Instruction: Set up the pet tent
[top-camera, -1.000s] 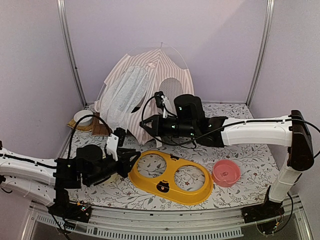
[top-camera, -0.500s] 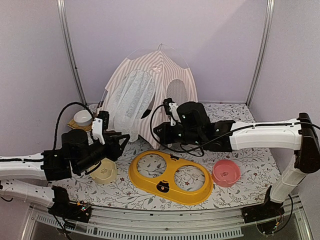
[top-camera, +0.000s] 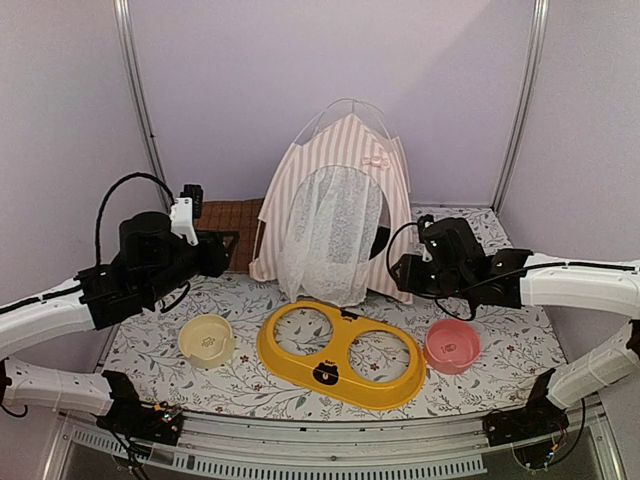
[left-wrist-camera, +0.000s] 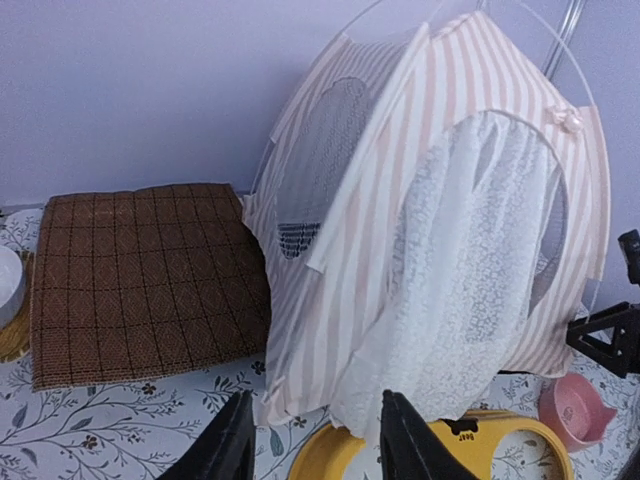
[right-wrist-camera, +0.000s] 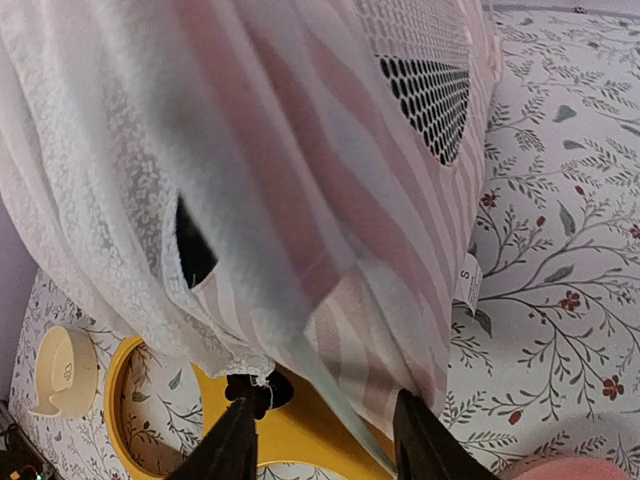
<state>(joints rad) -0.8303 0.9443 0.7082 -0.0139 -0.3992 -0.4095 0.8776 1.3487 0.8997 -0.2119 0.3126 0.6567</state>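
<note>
The pet tent stands upright at the back middle of the table, poles crossed at the peak. Its lace curtain hangs over the doorway and faces the arms, so I judge the tent essentially set up.

The right gripper is low at the tent's right front corner. Its fingers are spread wide with the striped hem hanging between them but not pinched, probably there to steady or nudge the base.

The left gripper hovers off the tent's left side, also spread apart and holding nothing.

The brown mat lies flat just left of the tent, touching its side, and looks ready to go inside. A yellow feeder tray, a cream bowl and a pink bowl sit in front.
</note>
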